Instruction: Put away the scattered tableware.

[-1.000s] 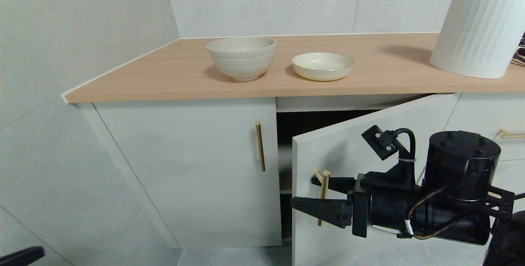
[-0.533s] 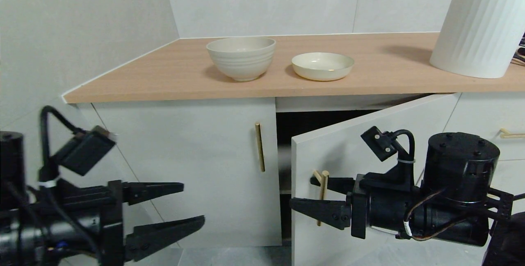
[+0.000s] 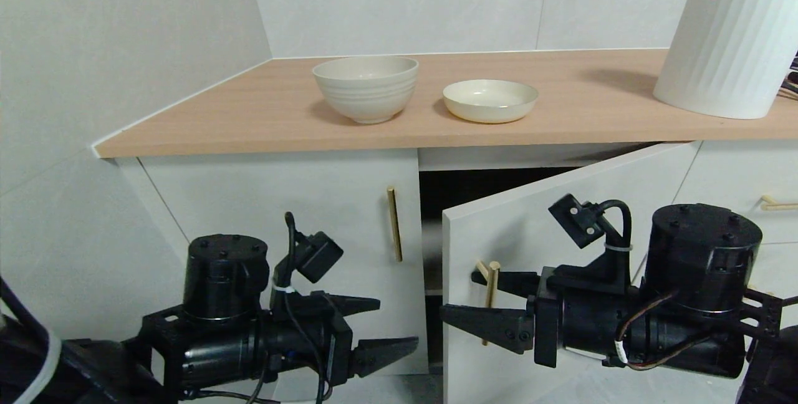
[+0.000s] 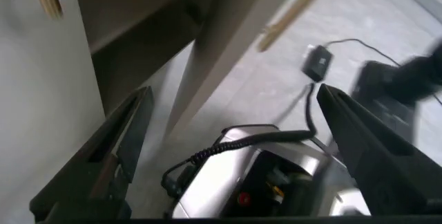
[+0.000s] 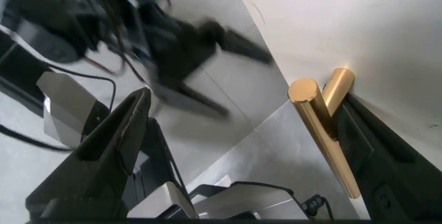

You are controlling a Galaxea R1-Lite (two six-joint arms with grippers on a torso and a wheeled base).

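Low before the cupboard, the left gripper [image 3: 396, 324] hangs with its jaws spread wide and nothing between them. Beside it, the right gripper [image 3: 461, 295] is also open, straddling the gold handle [image 3: 493, 282] of the half-open cabinet door [image 3: 511, 229] without clamping it. Well above and beyond both, on the desk [image 3: 249, 123], the bowl [image 3: 366, 88] and shallow dish [image 3: 490, 100] sit side by side, apart.

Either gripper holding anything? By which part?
Nothing is gripped. Right gripper, jaws open, straddles the door handle without clamping it; left gripper is open and empty.
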